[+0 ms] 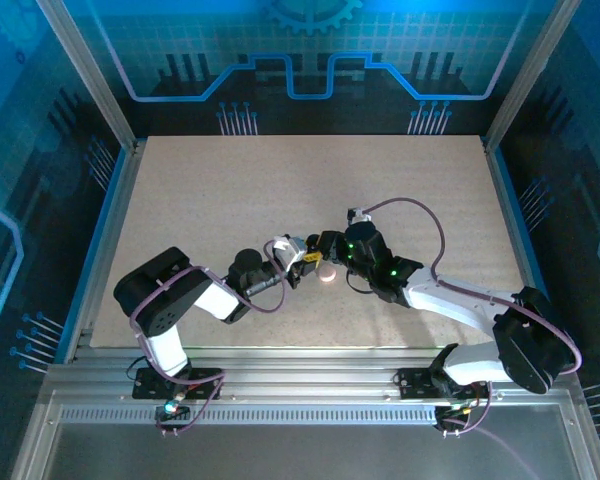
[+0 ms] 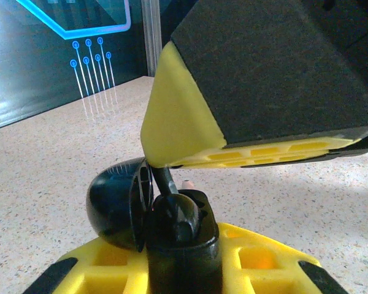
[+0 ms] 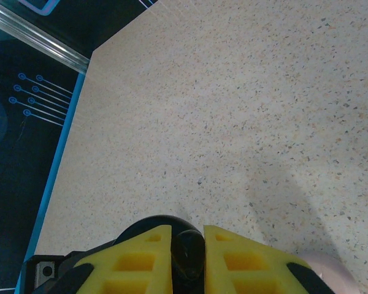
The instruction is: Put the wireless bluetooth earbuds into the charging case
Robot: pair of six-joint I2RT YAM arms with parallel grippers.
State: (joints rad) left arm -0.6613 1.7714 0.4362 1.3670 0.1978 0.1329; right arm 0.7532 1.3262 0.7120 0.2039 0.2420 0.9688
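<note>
Right pincer [image 3: 188, 237] grips black earbud [image 3: 189, 257], touching-close above charging case [image 2: 119, 205] clamped in left pincer [image 2: 184, 266], mid-bench [image 1: 280, 180]; earbud axis unclear.

Robot lab test cell, alu frame [image 1: 90, 70], blue circuit-print wall panels [image 1: 400, 40], speckled bench top [image 1: 280, 190]

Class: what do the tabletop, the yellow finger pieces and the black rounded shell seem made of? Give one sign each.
Tabletop: matte beige, finely speckled, likely laminate or stone composite. Yellow fingers: matte plastic, moulded or printed, by the ribbed pockets. Black shell: glossy hard plastic, by the bright reflections on its curve.
</note>
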